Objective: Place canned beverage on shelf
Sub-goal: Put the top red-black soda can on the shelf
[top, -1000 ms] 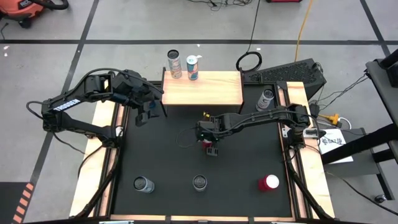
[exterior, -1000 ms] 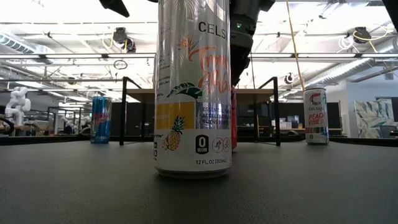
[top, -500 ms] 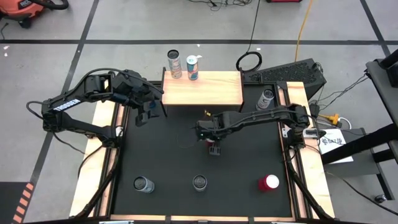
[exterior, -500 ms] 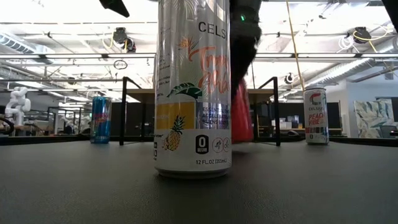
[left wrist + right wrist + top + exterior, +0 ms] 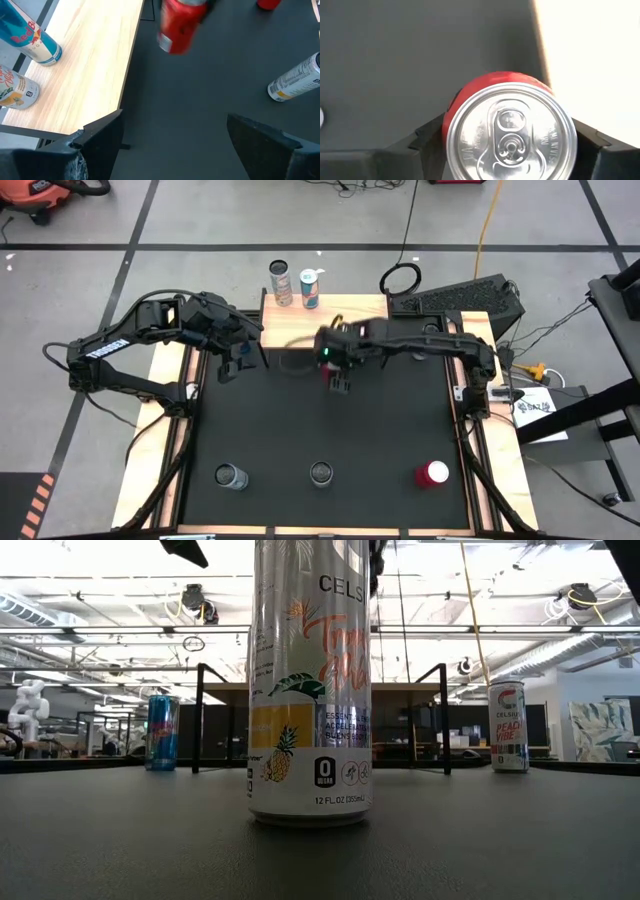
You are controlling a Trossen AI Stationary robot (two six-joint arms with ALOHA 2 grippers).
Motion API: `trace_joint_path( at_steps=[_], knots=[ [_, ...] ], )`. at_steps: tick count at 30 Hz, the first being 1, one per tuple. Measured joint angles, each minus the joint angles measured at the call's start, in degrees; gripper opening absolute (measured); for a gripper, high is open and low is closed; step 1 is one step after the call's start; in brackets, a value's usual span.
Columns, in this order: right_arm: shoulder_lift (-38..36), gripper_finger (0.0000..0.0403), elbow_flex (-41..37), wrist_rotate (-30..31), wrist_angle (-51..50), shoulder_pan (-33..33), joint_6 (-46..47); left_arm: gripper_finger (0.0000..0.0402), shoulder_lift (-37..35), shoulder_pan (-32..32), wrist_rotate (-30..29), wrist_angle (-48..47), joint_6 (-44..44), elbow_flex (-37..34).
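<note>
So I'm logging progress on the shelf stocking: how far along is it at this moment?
Done: two cans stand on the shelf at its far left end. In hand: the right gripper holds a red can off the mat, beside the shelf's front edge. Left: five cans, three along the near mat edge and one on each side of the shelf. The left gripper waits open by the shelf's left end.

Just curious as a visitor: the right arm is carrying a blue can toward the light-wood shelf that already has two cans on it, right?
Not quite: the can is red, not blue. The right wrist view shows the red can clamped in the right gripper, beside the light-wood shelf. The rest holds: two cans already stand there.
</note>
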Motion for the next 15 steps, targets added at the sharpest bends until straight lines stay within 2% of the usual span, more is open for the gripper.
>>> trace_joint_path(
  at_steps=[6, 15],
  knots=[
    [-0.02, 0.0266, 6.19, -0.24, -0.72, -5.33, -2.47, 0.0350, 0.00, 0.00, 0.00, 0.00, 0.00, 0.00],
    [-0.02, 0.0266, 7.39, -0.24, -0.48, -13.89, -7.61, 0.0350, 0.00, 0.00, 0.00, -0.01, 0.00, 0.00]
  ],
)
